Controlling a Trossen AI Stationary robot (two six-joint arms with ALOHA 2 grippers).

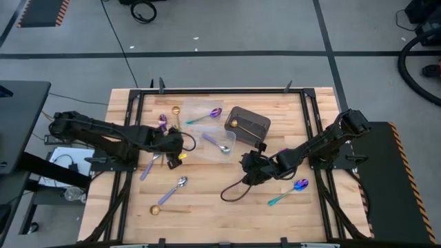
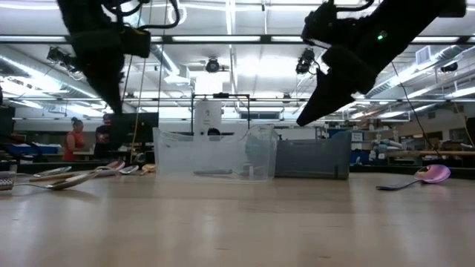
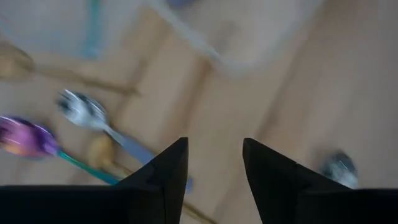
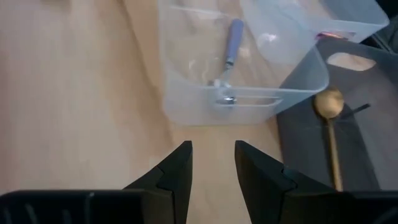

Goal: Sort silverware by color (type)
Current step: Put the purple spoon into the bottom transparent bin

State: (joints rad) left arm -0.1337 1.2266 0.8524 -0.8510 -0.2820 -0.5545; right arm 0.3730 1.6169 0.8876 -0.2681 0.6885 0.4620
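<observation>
Risk sits mostly with the left gripper (image 1: 180, 146), which hangs with its fingers parted and nothing between them above a crowded cluster of spoons near the table's left side: its wrist view shows a lavender-handled silver spoon (image 3: 99, 121), an iridescent purple spoon with a teal handle (image 3: 37, 142) and a gold spoon (image 3: 18, 62) lying close together, some apparently crossing, so a descent there could pinch two handles at once or flick a neighbour away. That view is smeared, so exactly which handles overlap I cannot say. The right gripper (image 1: 248, 169) is likewise open and empty, poised over bare wood just short of the clear tub (image 4: 186, 93); reaching forward carelessly could nudge that light tub. Sorting is partly done: a lavender-handled spoon (image 4: 229, 56) rests inside the clear tub, a gold spoon (image 4: 329, 124) lies in the dark bin (image 1: 258, 124), and a purple-blue spoon (image 1: 207, 115) sits in the farther clear tub (image 1: 196, 107). Loose on the table are a silver spoon (image 1: 173, 189) and a gold one (image 1: 169, 209) toward the near edge, and a teal-handled iridescent spoon (image 1: 291, 191) on the right. All are slim, glossy and flat-lying, likely slippery to pinch.
</observation>
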